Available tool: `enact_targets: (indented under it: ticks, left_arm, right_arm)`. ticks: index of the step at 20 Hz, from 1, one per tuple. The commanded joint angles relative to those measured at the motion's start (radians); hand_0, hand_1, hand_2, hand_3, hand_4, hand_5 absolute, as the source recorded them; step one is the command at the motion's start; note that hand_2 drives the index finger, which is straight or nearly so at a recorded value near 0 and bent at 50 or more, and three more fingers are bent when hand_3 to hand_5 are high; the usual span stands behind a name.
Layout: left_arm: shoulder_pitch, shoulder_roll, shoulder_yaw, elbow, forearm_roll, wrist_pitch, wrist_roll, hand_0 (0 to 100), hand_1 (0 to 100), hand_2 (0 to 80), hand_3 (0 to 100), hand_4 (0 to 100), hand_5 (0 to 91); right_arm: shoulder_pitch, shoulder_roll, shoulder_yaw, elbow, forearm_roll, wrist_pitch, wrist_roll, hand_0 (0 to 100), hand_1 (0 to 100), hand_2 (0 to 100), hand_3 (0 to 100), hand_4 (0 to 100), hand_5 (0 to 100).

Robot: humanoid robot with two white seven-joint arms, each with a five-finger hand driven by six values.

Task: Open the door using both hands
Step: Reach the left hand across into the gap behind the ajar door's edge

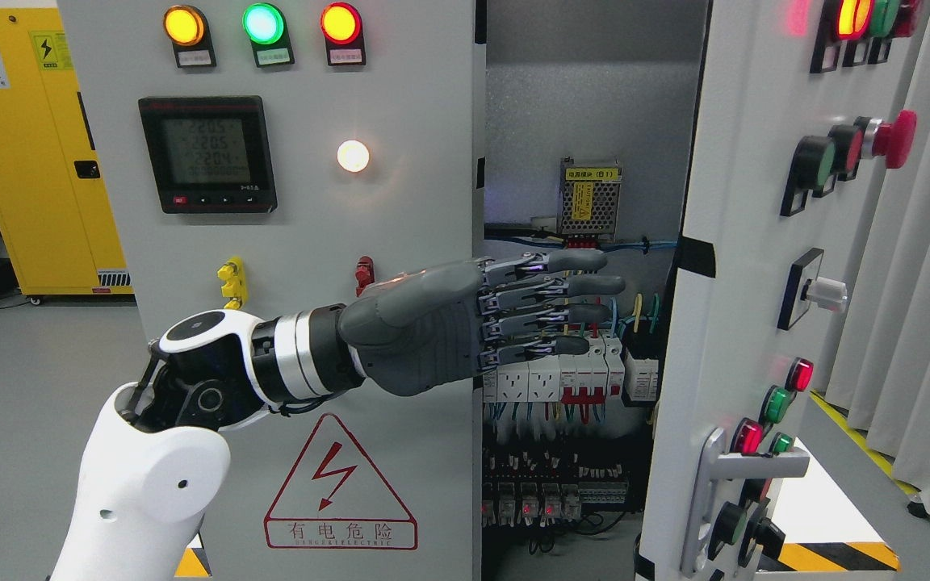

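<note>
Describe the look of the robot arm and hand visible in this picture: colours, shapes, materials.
The left arm has a glossy white rounded shell, a black wrist joint with a white cap and silver rings. The left hand is matte dark grey, its segmented fingers showing bare metal linkages and grey tips.

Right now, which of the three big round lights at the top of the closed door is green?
The middle light is green. The light to its left glows orange-yellow, and the light to its right glows red.
</note>
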Motion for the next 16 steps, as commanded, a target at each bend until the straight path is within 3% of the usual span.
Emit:
enact_targets:
  ticks: [1,16]
  left_arm:
    - [-0.039,-0.126,-0.051,0.118,0.001,0.000,0.000,12,56,0.0,0,0,0.0]
    - [-0.067,-0.193,-0.076,0.144,-0.010,-0.001,0.016,12,56,0.0,0,0,0.0]
  right_arm:
    - [0.021,0.002,0.001,0.001,0.026,-0.001,0.000,0,50,4,0,0,0]
    - [0.020,0.002,0.001,-0.001,0.015,-0.003,0.000,0,50,4,0,0,0]
